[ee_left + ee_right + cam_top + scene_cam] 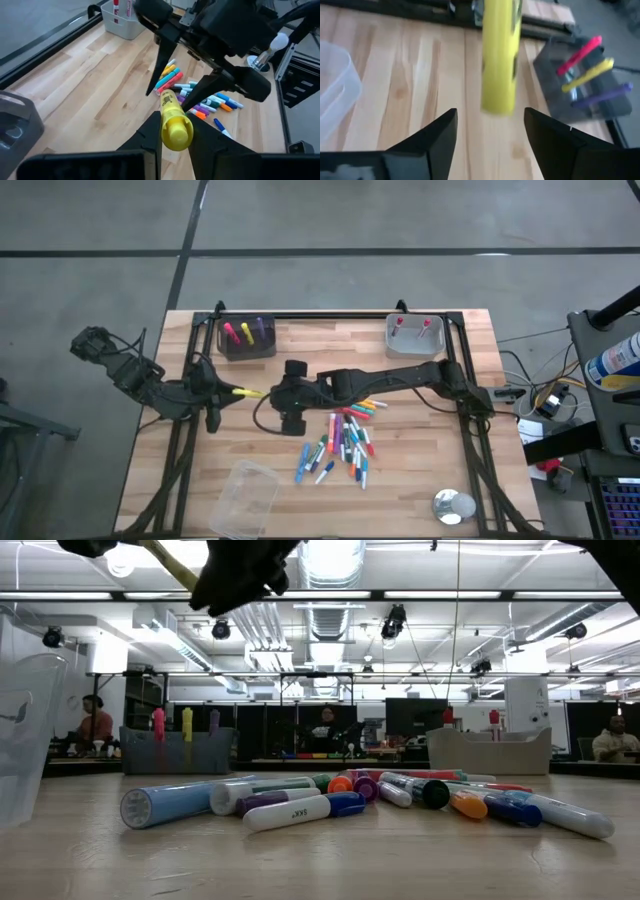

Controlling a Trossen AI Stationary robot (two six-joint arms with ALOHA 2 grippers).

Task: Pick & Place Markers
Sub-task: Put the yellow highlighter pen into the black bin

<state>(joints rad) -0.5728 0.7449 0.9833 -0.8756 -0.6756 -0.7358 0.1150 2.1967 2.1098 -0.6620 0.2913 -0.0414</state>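
Passing: a yellow marker (243, 392) sits mid-handover between the two arms, above the table's left-centre.
Left gripper (175, 131): clamped on the yellow marker's near end, fingers (150, 131) pressed to either side of the barrel.
Right gripper (490, 131): fingers (432, 137) spread well apart, either side of the marker's free tip but touching neither side; it looks just released.
Long axis: the marker slopes down, running left to right in the high view, pointing from the left gripper toward the right one.
Nearer arm: the left holds it outright, so the carry falls to the left.
Direction of goal: the dark bin (247, 340) with three markers standing in it lies beyond the left gripper, toward the table's far edge, near.
Other stock: the marker pile (345, 442) lies on the wood, right of centre; a grey bin (415, 336) holds two red ones.
Risk, my guess: the right fingers must back off along the axis, else they clip the tip.
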